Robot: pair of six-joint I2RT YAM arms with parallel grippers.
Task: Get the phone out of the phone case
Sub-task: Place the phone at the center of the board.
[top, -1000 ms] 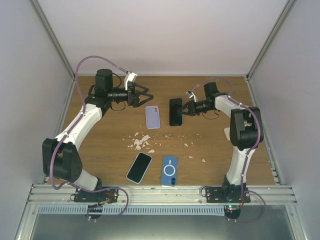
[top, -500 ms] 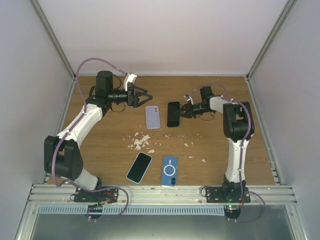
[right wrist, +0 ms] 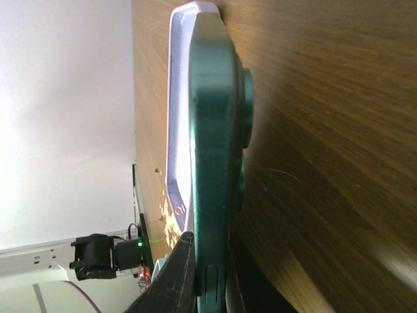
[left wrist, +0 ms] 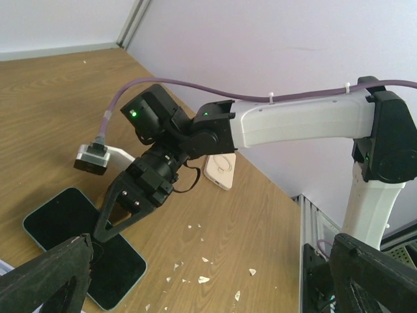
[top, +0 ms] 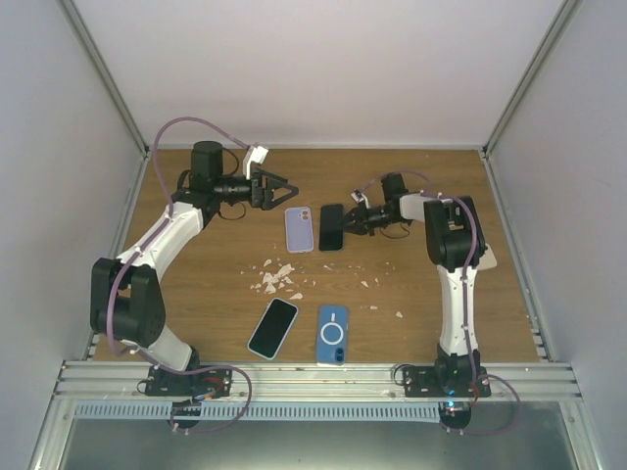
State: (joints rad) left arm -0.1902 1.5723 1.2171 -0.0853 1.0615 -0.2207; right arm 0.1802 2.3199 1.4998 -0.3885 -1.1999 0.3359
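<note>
Overhead view, far row: over the wooden table [top: 196, 284], the L gripper [top: 281, 186] hovers w/ jaws spread wide, holding nothing. Just R of it the lilac case [top: 299, 229] lies flat, camera cut-out at its far R corner. Just beside the case's R edge sits the dark phone [top: 331, 226], outside the case; can't tell if the two touch. R gripper [top: 349, 220] reaches in from the R, clamped on the phone's R edge.

Near row: white crumbs [top: 276, 277], then a black phone [top: 272, 328] screen-up, then a blue case [top: 332, 334] w/ a white ring-and-bar mark. No writing is legible.

L wrist view adds what the overhead can't: the dark phone's glossy screen faces up, a green light [left wrist: 135, 113] glows on the R arm, and a pale flat item [left wrist: 220, 171] w/ an oval cut-out lies behind that arm.

R wrist view alone gives the phone edge-on: dark green body, camera bump toward the table, lilac case rim just beyond it, fingers [right wrist: 174, 277] pinching either face
</note>
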